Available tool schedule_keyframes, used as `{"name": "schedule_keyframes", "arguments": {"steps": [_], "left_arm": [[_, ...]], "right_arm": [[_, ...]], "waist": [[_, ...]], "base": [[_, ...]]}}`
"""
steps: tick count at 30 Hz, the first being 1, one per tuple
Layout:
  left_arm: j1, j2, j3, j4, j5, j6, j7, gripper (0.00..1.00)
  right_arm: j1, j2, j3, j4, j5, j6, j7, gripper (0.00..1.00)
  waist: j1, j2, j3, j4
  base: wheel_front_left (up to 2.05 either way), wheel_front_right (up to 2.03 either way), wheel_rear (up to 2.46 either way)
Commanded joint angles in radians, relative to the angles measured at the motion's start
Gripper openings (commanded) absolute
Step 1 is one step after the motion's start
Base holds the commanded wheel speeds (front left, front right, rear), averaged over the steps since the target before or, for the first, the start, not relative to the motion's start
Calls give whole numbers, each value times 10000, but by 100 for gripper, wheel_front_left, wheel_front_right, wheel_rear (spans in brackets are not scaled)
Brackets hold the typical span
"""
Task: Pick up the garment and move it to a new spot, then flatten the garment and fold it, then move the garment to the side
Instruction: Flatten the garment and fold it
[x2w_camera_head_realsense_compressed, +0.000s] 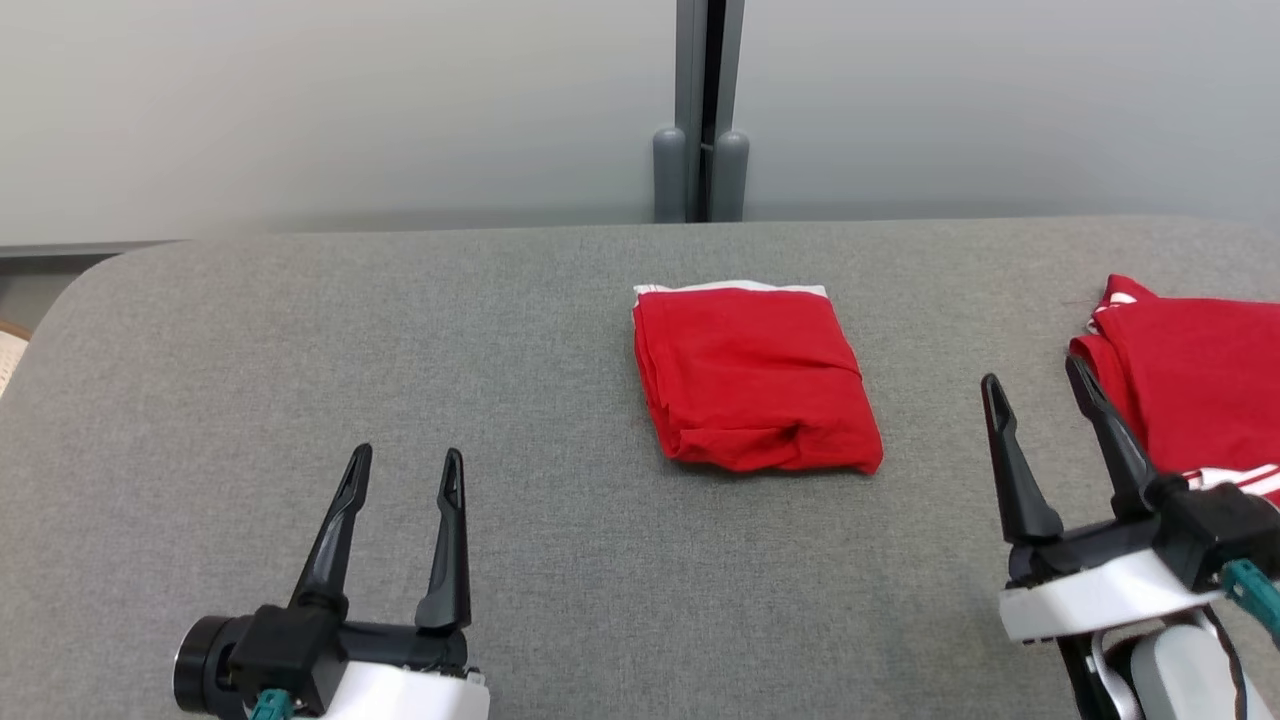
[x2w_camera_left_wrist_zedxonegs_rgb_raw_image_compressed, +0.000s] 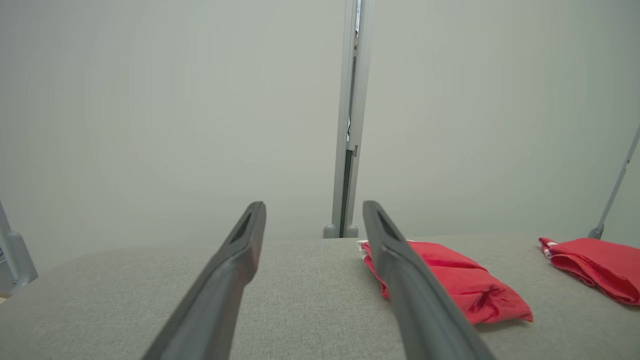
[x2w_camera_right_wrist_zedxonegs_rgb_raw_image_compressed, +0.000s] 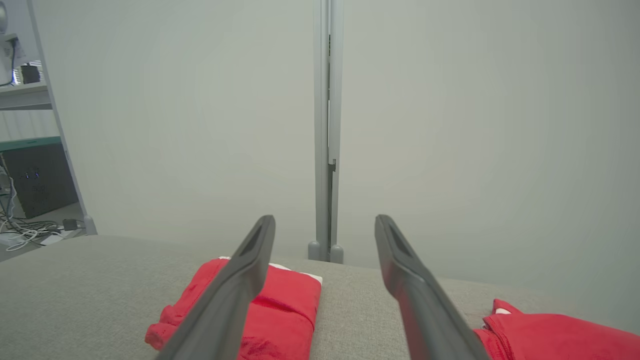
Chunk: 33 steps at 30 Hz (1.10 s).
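Grey woven cloth covers the broad table (x2w_camera_head_realsense_compressed: 400, 340), its weave fine and even and its far-left corner rounded. Behind it stand plain pale wall panels (x2w_camera_head_realsense_compressed: 300, 100), matt and featureless, joined near the middle by a narrow grey upright post (x2w_camera_head_realsense_compressed: 703, 110) with two rounded feet at the table's far edge. In the right wrist view a shelf with dark equipment and loose cables (x2w_camera_right_wrist_zedxonegs_rgb_raw_image_compressed: 20, 165) stands beyond the left panel.

From left to right on the table:

- The left gripper (x2w_camera_head_realsense_compressed: 407, 453) hovers over bare cloth at the near left. Its two long dark tapering fingers are spread wide, with nothing between them.
- The folded red garment (x2w_camera_head_realsense_compressed: 750, 380) lies at the table's centre as a compact, roughly rectangular pad. It is soft thin fabric with rumpled folds along its near edge and a white band along its far edge, well apart from both grippers.
- The right gripper (x2w_camera_head_realsense_compressed: 1033, 372) is at the near right, its fingers likewise parted fully and gripping nothing. In the head view its outer finger crosses the left edge of the next item; whether they touch cannot be told.
- The second red garment (x2w_camera_head_realsense_compressed: 1200, 380) lies flat at the table's right edge. It is the same red fabric with white stripes at its far corner and near edge, and runs partly out of frame.
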<state>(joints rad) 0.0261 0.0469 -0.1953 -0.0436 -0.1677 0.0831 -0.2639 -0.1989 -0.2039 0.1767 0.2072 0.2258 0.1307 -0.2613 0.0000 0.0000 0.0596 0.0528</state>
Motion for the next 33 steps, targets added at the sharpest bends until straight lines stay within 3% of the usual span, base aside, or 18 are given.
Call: {"name": "schedule_keyframes", "arguments": {"steps": [1, 9, 15, 19, 33], "left_arm": [[242, 58, 131, -148, 42, -130, 1, 100], [1169, 55, 313, -425, 454, -407, 1, 100], [1732, 56, 530, -89, 799, 25, 2, 100], [1938, 55, 575, 254, 627, 200, 2, 100], [1930, 56, 585, 950, 668, 76, -3, 100]], "right_arm": [[442, 199, -303, -389, -380, -2, -43, 100], [2493, 988, -1099, -1823, -1300, -4, -26, 100], [3397, 1225, -1381, -1824, -1545, -4, -26, 100], [3640, 1283, -1353, -1673, -1625, -4, -27, 100], [3536, 1228, -1104, -1500, -1644, -4, -27, 100]], "waist": [[0, 0, -317, -89], [0, 0, -840, 49], [0, 0, -1109, 50], [0, 0, -1197, 37], [0, 0, -1109, 18]], "base": [[0, 0, 0], [0, 0, 0], [0, 0, 0], [0, 0, 0], [0, 0, 0]]}}
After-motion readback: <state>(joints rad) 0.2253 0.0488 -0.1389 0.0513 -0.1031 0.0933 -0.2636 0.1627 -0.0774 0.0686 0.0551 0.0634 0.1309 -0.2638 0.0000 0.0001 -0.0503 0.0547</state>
